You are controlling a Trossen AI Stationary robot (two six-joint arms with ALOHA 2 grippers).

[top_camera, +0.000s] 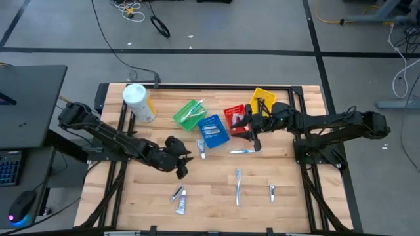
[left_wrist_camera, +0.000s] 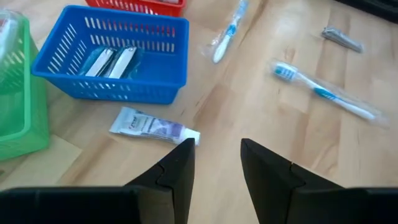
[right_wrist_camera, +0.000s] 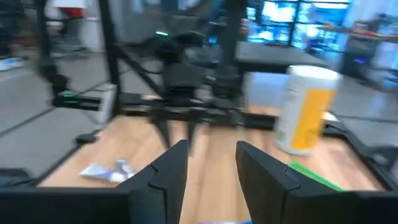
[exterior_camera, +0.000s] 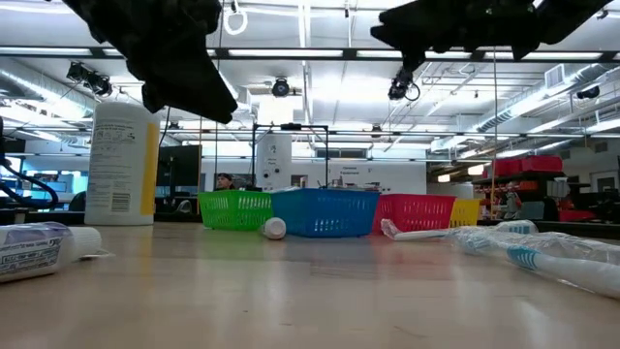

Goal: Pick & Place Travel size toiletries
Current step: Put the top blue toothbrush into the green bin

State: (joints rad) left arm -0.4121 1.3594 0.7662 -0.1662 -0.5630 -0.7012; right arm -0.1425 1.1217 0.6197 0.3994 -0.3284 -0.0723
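**Ana:** Toiletries lie scattered over the table [top_camera: 289,210]: one white tube [left_wrist_camera: 152,127] just beside the blue basket [left_wrist_camera: 112,87], one more tube and a nail clipper near the front edge, wrapped toothbrushes [left_wrist_camera: 323,93] mid-table, and a few pieces already in the baskets.

**Ben:** What might go wrong?

**Ana:** The left pincer [left_wrist_camera: 214,168] hovers near that white tube, which lies close against the basket wall. Coming down there, one finger could catch the basket and shove it, or nudge the tube aside. The crinkly wrappers on the toothbrushes also look slippery to pinch.

**Ben:** And the pincers themselves?

**Ana:** The left pincer's fingers stand partly apart, a moderate gap, with nothing between them and touching nothing. The right pincer [right_wrist_camera: 208,165] hangs above the table by the red basket [top_camera: 235,118], likewise partly open and empty.
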